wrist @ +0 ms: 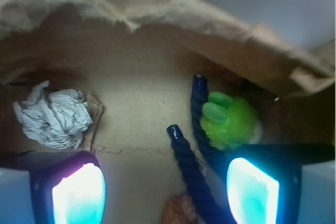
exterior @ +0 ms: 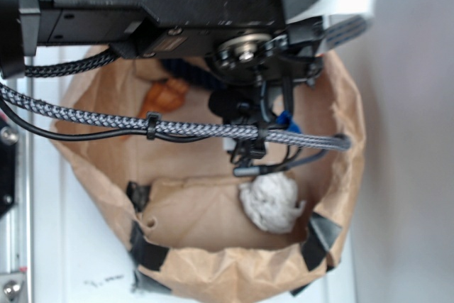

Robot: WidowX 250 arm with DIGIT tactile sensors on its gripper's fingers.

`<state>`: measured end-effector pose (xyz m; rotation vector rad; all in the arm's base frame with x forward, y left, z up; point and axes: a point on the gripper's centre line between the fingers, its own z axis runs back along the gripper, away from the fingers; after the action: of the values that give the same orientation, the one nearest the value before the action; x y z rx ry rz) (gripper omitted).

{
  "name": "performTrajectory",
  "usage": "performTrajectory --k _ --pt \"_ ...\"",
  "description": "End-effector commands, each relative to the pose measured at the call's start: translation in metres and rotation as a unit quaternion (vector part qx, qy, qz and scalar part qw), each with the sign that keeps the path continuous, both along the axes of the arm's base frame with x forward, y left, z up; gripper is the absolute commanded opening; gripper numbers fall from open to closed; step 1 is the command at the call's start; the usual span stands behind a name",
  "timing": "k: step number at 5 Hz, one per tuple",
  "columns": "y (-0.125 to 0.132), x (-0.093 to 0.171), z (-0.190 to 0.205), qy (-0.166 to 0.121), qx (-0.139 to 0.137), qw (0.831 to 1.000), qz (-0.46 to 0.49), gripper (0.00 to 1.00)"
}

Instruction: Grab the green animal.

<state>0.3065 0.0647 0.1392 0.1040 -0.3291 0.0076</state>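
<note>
The green animal (wrist: 228,120), a fuzzy lime-green plush, lies on the brown paper floor against the bag's far right wall. My gripper (wrist: 165,192) is open, its two glowing fingertips wide apart at the bottom of the wrist view. The plush sits just beyond the right fingertip (wrist: 252,190), not between the fingers. A navy rope (wrist: 189,166) runs up between the fingers, and its second strand (wrist: 198,109) touches the plush's left side. In the exterior view the arm hides the green animal.
A crumpled white paper ball (wrist: 55,116) (exterior: 269,202) lies at the left in the wrist view. An orange toy (wrist: 178,211) (exterior: 164,96) lies by the rope. The rolled-down brown paper bag (exterior: 340,104) walls everything in. Braided cables (exterior: 142,124) cross above the bag.
</note>
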Motion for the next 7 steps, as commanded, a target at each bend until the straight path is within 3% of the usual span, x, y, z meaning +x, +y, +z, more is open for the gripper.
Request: performTrajectory --k 1,2,3,5,7 --pt "0.009 0.002 -0.008 -0.029 0.033 0.999 -0.007 1.00" --pt "0.014 0.016 -0.023 0.006 0.029 1.000 0.004 1.00" --pt "0.025 0.034 -0.031 0.015 0.050 0.998 0.043 1.00" --pt "0.044 0.034 -0.021 -0.007 0.053 0.996 0.065 1.00" --pt "0.042 0.017 -0.005 -0.007 0.048 0.998 0.042 1.00"
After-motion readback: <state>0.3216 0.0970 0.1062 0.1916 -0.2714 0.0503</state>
